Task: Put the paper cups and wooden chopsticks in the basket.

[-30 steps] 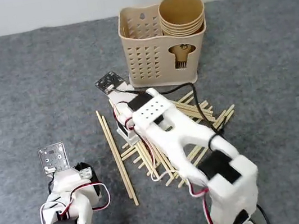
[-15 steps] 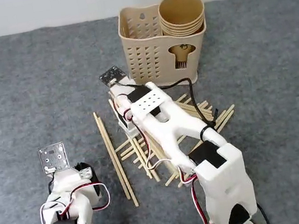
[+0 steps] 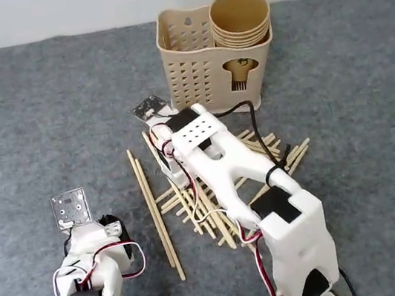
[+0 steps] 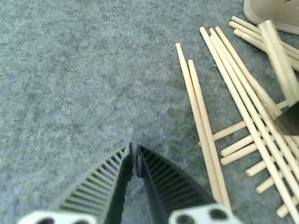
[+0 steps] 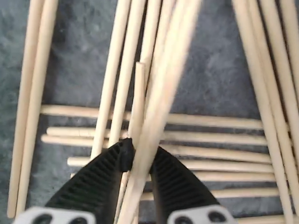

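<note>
Since a second ago the right arm has swung straighter over the chopsticks, and several have shifted under it. The loose pair has slid a little toward the arm bases.

The right hand is clamped on a stick, perhaps two, tilted above the pile. The left hand hangs closed on nothing over bare tabletop, beside that pair. The cups sit stacked in the right compartment of the basket. The chopsticks lie outside, just in front of it.

To do this lift well, I would raise straight up until the stick's low end is free of the pile, then tip it upright before crossing the near rim — the left compartment looks open. Room is ample on either side of the basket; the tight spots are the rim and the cup stack.
</note>
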